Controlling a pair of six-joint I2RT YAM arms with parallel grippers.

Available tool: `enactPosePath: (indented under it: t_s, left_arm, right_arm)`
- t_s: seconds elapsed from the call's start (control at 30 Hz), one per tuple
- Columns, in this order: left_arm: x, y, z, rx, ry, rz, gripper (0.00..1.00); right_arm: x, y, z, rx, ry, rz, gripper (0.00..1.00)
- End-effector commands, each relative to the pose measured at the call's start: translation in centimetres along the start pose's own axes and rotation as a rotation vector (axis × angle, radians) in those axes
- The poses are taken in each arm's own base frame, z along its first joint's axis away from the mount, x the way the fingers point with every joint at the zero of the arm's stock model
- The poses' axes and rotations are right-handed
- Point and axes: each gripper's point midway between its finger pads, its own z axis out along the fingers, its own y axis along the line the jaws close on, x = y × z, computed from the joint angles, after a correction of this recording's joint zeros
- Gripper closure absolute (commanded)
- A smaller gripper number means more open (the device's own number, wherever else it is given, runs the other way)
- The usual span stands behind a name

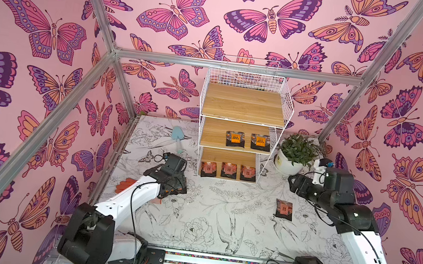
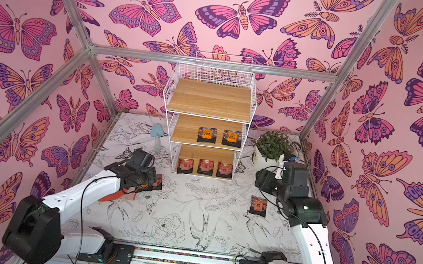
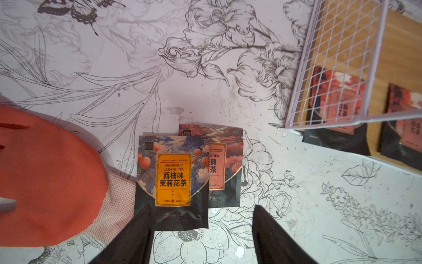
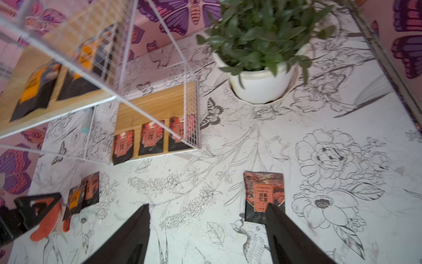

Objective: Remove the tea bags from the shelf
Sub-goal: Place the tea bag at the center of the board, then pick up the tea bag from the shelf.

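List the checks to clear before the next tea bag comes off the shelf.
1. The left gripper is open and empty: ok.
2. The orange-label tea bag lies flat on the table, overlapping a red-label tea bag: ok.
3. The right gripper is open and empty: ok.
4. The shelf is cleared: not ok; two middle-board tea bags and three bottom-board tea bags are on it.
5. Its top board is bare: ok.

White arms [image 1: 127, 199], black joints, black cables
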Motion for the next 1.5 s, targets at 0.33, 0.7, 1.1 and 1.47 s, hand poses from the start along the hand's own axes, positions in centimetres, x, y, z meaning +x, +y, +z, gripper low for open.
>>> enactPosePath:
  t_s: [0.33,0.7,1.1,1.47]
  left_arm:
    - [-3.0,-0.1,-1.2,0.089,-0.042,-0.032,0.19]
    - [-4.5,0.7,0.7,0.149,-0.019,-0.085,0.17]
    - [-4.3,0.6,2.6,0.203,0.051,-0.136,0.16]
    - [-4.3,0.8,2.7,0.204,0.057,-0.147,0.16]
  right_arm:
    - [-0.2,14.9,0.2,-0.062,-0.165,-0.288,0.17]
    - [-3.1,20.3,3.5,-0.004,-0.357,-0.255,0.12]
    - [-4.4,22.7,5.9,0.023,-0.403,-0.273,0.08]
    - [-5.0,21.0,7.6,0.056,-0.323,-0.218,0.07]
